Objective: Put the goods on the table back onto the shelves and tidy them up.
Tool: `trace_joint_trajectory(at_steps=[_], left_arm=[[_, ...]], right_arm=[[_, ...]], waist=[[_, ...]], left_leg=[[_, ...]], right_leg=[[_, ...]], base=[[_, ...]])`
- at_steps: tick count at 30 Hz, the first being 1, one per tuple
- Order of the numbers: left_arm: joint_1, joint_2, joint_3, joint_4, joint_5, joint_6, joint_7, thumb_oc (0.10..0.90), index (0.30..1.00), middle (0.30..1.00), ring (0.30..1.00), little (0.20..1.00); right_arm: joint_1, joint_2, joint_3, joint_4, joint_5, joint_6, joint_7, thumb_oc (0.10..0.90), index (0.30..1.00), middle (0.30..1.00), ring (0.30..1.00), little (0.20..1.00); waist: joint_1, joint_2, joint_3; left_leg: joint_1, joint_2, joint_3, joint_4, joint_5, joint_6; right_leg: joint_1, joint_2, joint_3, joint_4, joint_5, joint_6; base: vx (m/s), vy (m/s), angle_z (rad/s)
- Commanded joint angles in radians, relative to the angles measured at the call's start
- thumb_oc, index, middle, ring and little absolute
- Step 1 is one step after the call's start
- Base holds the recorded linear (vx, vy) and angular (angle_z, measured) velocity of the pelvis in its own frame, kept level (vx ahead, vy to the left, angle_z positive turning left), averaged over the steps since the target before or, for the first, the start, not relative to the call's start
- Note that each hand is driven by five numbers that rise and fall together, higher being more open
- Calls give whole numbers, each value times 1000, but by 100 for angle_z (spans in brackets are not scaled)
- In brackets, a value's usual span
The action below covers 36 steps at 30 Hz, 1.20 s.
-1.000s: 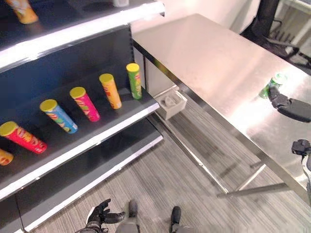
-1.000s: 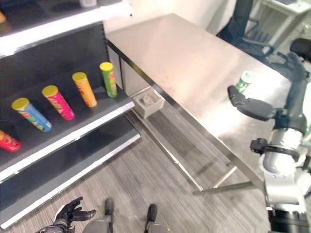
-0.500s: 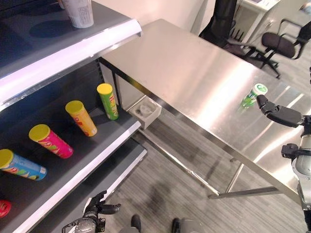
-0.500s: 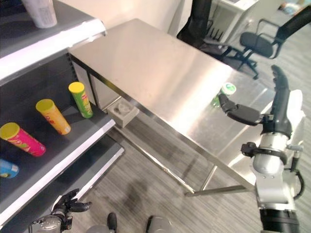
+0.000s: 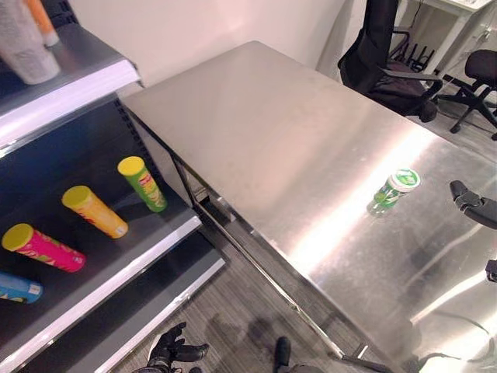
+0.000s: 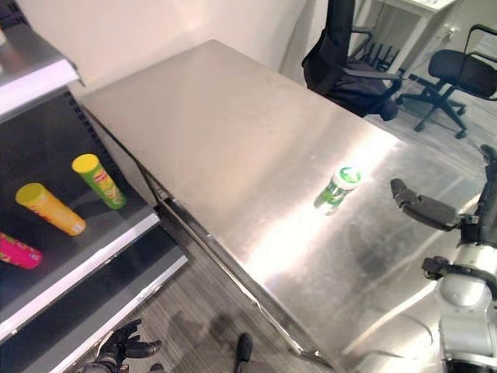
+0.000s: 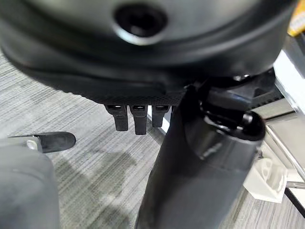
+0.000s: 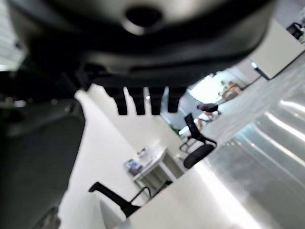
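Green can (image 6: pixel 338 187) with white lid stands upright on the steel tabletop (image 6: pixel 233 140), toward its right part, alone, with nothing touching it. Right hand (image 6: pixel 423 210) hovers over the tabletop to the can's right, near but apart; bare steel lies between them. Its fingers (image 8: pixel 138 101) hang straight and relaxed in the right wrist view, holding nothing.

Left hand (image 5: pixel 172 349) is low by the floor (image 5: pixel 233 311), well apart from the can, in front of the shelf unit. Fingers (image 7: pixel 135 118) are spread and loose, empty.

Shelf unit is to the left of the tabletop. Middle shelf (image 5: pixel 132 256) carries a row of tubes with yellow lids: green tube (image 5: pixel 142 183) nearest the tabletop, then orange tube (image 5: pixel 94 211), pink tube (image 5: pixel 43 248), and blue tube (image 5: pixel 19 287) at the view's edge. All stand upright on the shelf. They sit apart from each other. Upper shelf (image 5: pixel 70 78) holds a pale cup (image 5: pixel 22 47) and an orange item (image 5: pixel 40 19) behind it, both cut off by the frame.

Black office chairs (image 6: pixel 353 70) stand past the tabletop's far side.
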Motion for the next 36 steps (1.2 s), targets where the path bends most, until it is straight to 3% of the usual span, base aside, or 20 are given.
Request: trace_joint_trajectory(at_steps=[1, 3, 4, 8, 12, 18, 25, 36], left_arm=[[-47, 116, 4, -49, 12, -34, -7, 800, 900, 900, 900, 900], [-52, 112, -8, -36, 18, -32, -7, 800, 900, 900, 900, 900], [-53, 104, -8, -23, 20, -37, -6, 800, 900, 900, 900, 900], [-41, 107, 4, -14, 11, -43, -9, 800, 900, 900, 900, 900], [-23, 117, 61, 10, 1, -47, -11, 800, 900, 900, 900, 900], [-18, 123, 74, 34, 21, -52, -22, 800, 900, 900, 900, 900], [-11, 119, 81, 44, 40, -65, -46, 800, 900, 900, 900, 900], [-11, 108, 80, 59, 55, -72, -58, 800, 900, 900, 900, 900]], right_arm=[[-74, -65, -78, -94, 59, -92, -9, 800, 900, 900, 900, 900], [-107, -52, -58, -92, 109, -122, -9, 800, 900, 900, 900, 900], [-134, -31, -42, -107, 125, -138, -2, 800, 900, 900, 900, 900], [-147, -23, -14, -122, 142, -138, 39, 800, 900, 900, 900, 900], [-134, -17, 20, -170, 168, -143, 115, 800, 900, 900, 900, 900], [-114, -28, 24, -207, 193, -147, 172, 800, 900, 900, 900, 900], [-70, -65, 72, -234, 211, -146, 285, 800, 900, 900, 900, 900], [-18, -31, 139, -273, 218, -144, 384, 800, 900, 900, 900, 900]], waist=[[22, -78, 14], [38, -64, 9], [37, -54, -10], [41, -65, -26], [50, -92, -37], [45, -107, -48], [39, -111, -54], [40, -107, -63]], left_leg=[[-96, -85, 6, 51, -112, 74], [-142, -126, 18, -94, -75, 98], [-107, -144, 8, -147, -73, 100], [-64, -163, 32, -156, -95, 120], [0, -173, 100, -201, -102, 139], [30, -178, 133, -217, -112, 145], [57, -181, 161, -220, -123, 149], [68, -178, 150, -215, -126, 147]], right_leg=[[19, -164, -21, 7, -50, 139], [20, -165, -21, 7, -48, 153], [18, -163, 2, 10, -47, 158], [21, -184, 33, 16, -32, 166], [0, -207, 71, 26, -4, 190], [-6, -222, 82, 24, 12, 203], [-12, -234, 84, 23, 32, 213], [9, -236, 69, 19, 24, 210]], base=[[-2, -41, 44], [114, 142, 36], [135, 212, 1], [97, 157, -55], [40, 108, -48], [2, 32, -14], [-7, 7, -10], [2, 1, -3]])
